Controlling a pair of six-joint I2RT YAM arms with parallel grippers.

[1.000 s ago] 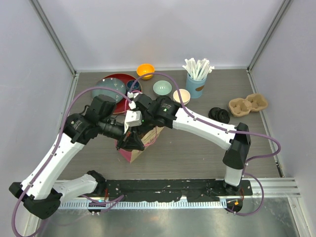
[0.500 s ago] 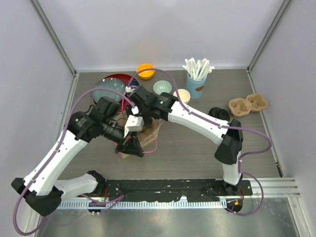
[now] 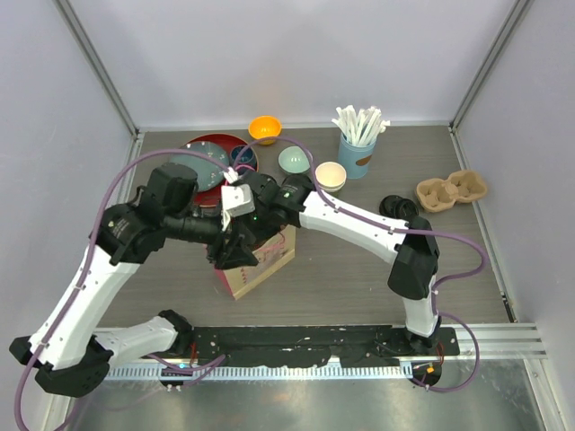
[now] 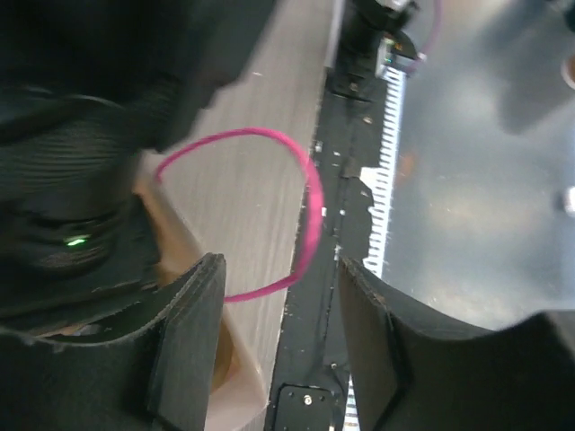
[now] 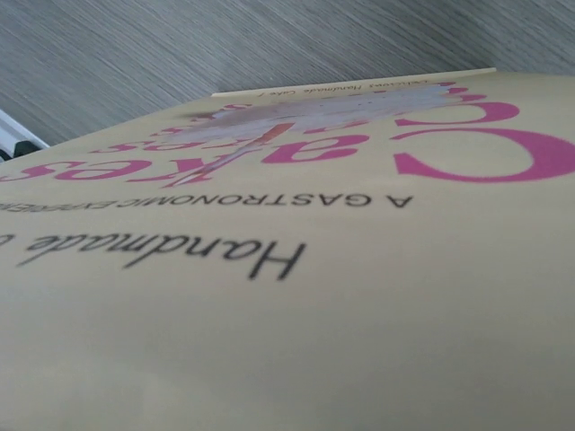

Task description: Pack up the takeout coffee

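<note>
A brown paper bag with pink print and a pink handle stands at the table's middle. My left gripper hovers at its left rim, jaws open, the handle loop lying loose just ahead of them. My right gripper is pressed against the bag. Its wrist view shows only the printed bag side, with the fingers hidden. One takeout coffee cup, cream inside, stands open behind the bag. Black lids lie stacked to the right.
A cardboard cup carrier sits at the right. At the back are a red plate, a dark blue mug, an orange bowl, a teal bowl and a light-blue cup of white sticks. A black rail lines the near edge.
My left jaws were shut on the pink handle and have opened, letting it go. The left arm has risen a little. The right wrist has shifted along the bag.
</note>
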